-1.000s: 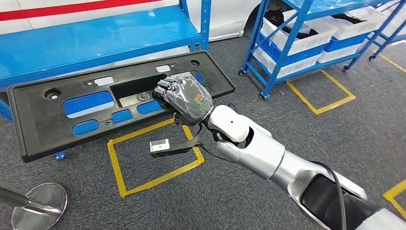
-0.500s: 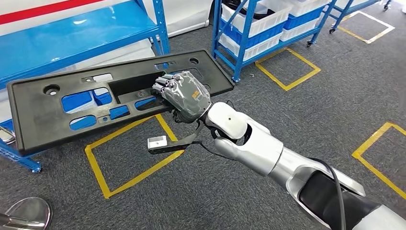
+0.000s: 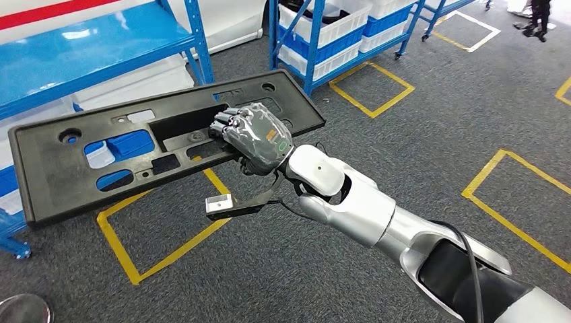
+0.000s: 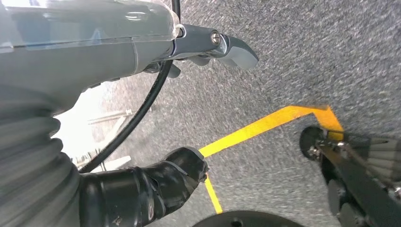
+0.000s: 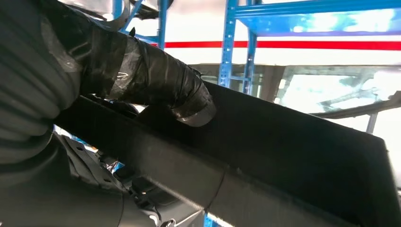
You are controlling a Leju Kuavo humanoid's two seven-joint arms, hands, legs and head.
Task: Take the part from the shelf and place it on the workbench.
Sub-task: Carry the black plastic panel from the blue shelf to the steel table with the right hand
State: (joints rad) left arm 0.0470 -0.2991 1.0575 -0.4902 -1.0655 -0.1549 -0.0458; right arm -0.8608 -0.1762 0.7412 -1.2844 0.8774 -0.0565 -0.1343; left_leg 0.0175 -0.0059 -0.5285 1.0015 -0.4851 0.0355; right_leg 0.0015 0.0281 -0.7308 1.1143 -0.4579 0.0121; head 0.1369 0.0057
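The long black plastic panel with cut-out openings (image 3: 135,158) is off the blue metal shelf (image 3: 81,50) and carried in the air over the grey carpeted floor (image 3: 417,134), stretching from the middle of the head view out to the left. The right hand (image 3: 254,138) grips it by the lip of the large central opening, fingers curled over the near edge; in the right wrist view a dark taped finger (image 5: 156,80) lies across the panel's black edge. The left hand (image 4: 179,118) hangs low above the floor and a yellow tape line (image 4: 265,125), holding nothing, with its thumb and a dark finger apart.

So the pick looks done (the panel touches no shelf here). What remains is the carry and the set-down: no surface to receive the part is in sight, so the task seems roughly midway.
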